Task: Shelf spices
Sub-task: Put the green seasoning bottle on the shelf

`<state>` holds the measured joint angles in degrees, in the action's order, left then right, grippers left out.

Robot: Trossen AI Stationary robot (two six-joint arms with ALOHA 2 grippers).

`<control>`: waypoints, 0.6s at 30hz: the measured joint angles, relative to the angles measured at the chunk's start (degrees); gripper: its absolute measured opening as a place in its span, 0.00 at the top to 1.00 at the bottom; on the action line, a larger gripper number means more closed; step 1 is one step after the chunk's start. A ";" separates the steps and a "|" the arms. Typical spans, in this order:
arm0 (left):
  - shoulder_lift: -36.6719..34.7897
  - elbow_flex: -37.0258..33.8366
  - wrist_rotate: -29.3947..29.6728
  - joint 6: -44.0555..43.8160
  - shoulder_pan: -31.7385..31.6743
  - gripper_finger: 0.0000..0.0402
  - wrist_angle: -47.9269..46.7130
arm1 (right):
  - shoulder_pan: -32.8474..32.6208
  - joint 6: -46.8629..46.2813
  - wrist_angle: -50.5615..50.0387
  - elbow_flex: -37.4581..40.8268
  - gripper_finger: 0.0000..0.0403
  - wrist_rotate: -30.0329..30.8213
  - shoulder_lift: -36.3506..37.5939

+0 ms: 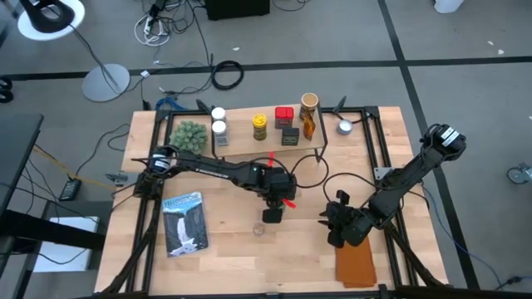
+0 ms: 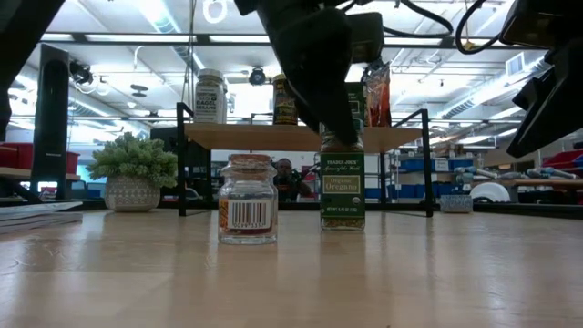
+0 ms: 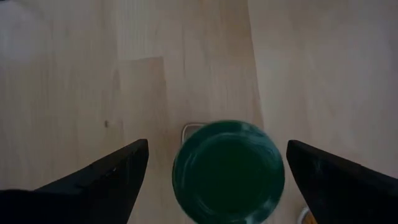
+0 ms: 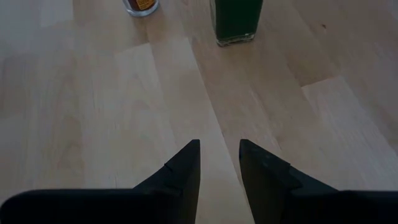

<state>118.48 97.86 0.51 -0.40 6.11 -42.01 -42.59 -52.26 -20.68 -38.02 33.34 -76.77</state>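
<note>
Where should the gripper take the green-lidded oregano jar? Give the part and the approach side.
Take the oregano jar just under its green lid, coming straight down. It stands upright and clear of the small glass jar beside it, and the open left gripper probably already straddles the lid from above.

The wooden table (image 1: 249, 257) fills the middle; along its far edge stands the shelf (image 1: 249, 143), carrying two white-lidded jars (image 1: 219, 121), a yellow-lidded jar (image 1: 260, 126), a red tin (image 1: 284, 116), a black box (image 1: 289, 136) and a tan cylinder (image 1: 309, 103) beside an amber bottle (image 1: 309, 124); a fuzzy green plant ball (image 1: 189, 134) sits at its left end; a small silver cup (image 1: 344, 127) lies to its right. The left gripper (image 1: 273, 214) hangs at table centre; a small clear jar (image 1: 258, 228) stands just near-left of it. The right gripper (image 1: 337, 228) hovers toward the near right, above an orange-brown pad (image 1: 357, 264). A printed packet (image 1: 183, 221) lies near left.
</note>
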 joint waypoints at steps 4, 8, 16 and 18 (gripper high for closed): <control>0.45 -0.04 0.02 0.04 -0.07 0.04 -0.27 | 0.00 0.01 0.07 0.00 0.72 0.01 0.00; 0.83 -0.04 0.02 0.07 -0.11 0.05 -0.28 | 0.00 0.18 0.15 0.00 0.72 0.02 0.00; 2.50 -0.04 0.04 0.01 -0.15 0.12 0.31 | 0.00 0.40 0.42 0.00 0.72 0.00 0.00; 2.51 -0.04 0.04 -0.08 -0.15 0.14 0.27 | 0.00 0.40 0.49 0.00 0.72 0.02 0.00</control>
<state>120.99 97.82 0.56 -0.48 5.96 -41.74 -42.59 -51.86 -20.19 -38.02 33.36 -76.77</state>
